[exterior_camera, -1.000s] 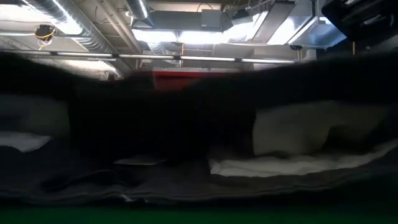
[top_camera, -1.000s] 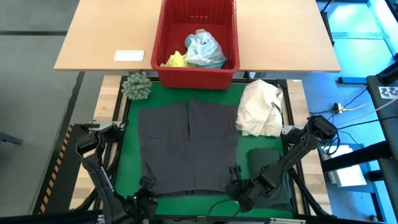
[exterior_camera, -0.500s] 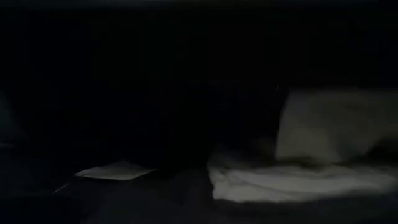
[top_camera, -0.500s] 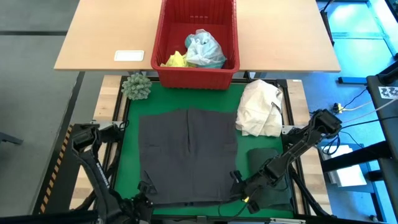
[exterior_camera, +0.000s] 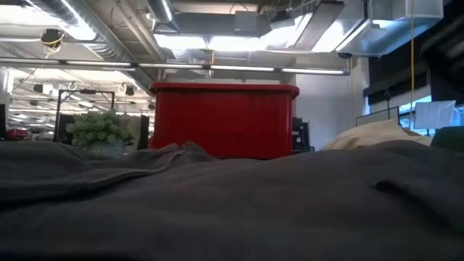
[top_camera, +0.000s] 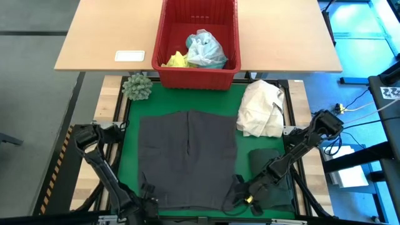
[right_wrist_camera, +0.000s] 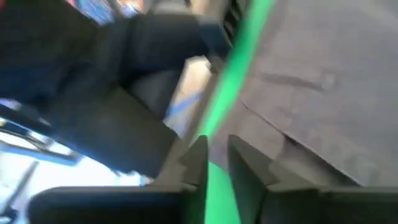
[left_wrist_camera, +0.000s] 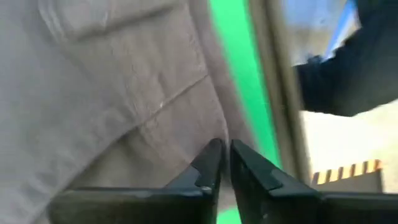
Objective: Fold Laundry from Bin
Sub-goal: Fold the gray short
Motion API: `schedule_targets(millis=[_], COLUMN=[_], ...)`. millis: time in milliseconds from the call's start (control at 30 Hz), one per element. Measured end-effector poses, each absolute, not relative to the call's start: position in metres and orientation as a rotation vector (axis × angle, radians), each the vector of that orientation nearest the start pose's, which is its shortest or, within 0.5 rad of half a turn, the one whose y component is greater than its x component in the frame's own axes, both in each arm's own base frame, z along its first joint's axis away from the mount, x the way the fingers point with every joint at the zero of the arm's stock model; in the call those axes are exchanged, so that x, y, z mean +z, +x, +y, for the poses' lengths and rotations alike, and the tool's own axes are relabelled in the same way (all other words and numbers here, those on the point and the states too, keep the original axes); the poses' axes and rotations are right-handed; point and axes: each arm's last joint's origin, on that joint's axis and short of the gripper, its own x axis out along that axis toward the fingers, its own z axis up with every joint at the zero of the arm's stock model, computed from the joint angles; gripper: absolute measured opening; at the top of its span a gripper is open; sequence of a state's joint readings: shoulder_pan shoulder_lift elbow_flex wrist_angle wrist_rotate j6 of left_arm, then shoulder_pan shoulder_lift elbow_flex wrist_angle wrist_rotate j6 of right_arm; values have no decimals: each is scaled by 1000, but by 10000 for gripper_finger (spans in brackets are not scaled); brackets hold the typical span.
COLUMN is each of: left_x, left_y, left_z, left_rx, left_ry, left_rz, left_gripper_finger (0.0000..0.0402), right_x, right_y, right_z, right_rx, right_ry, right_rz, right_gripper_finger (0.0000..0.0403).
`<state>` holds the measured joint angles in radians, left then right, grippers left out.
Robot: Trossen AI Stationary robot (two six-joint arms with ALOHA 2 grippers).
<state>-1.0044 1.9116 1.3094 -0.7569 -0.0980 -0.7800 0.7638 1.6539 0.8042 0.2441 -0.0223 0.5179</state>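
With the grey garment (top_camera: 187, 156) flat at frame centre below the bin (top_camera: 198, 44), our left hand (top_camera: 145, 195) and right hand (top_camera: 239, 192), both narrowly parted at its bottom corners, should release together, keeping the edge straight.

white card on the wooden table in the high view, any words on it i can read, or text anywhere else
No text can be read in any view.
White card on the wooden table: looks blank from above; any print is too small to tell.
Black-and-white square marker at the right edge: a pattern, not words.
Red bin: no label shows.
Yellow-black striped tape: stripes only.
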Motion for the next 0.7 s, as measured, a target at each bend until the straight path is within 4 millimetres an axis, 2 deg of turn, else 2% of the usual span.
schedule_targets(millis=[200, 333, 433, 533, 700], left_x=[202, 226, 238, 241, 231], left_y=[196, 193, 192, 192, 198], left_z=[-299, -290, -278, -268, -252], left_rx=[-250, -222, -97, -2, 51], left_ry=[2, -8, 68, 202, 313], left_rz=[1267, 1156, 1028, 946, 960], left_gripper_finger=[92, 110, 110, 105, 83], right_x=[168, 168, 168, 166, 159], right_y=[239, 239, 243, 252, 272], right_z=[227, 226, 221, 208, 167], right_rx=[569, 543, 481, 362, 81], right_ry=[259, 220, 129, 42, -33], right_rz=[730, 713, 659, 630, 669], right_gripper_finger=[155, 188, 193, 186, 162])
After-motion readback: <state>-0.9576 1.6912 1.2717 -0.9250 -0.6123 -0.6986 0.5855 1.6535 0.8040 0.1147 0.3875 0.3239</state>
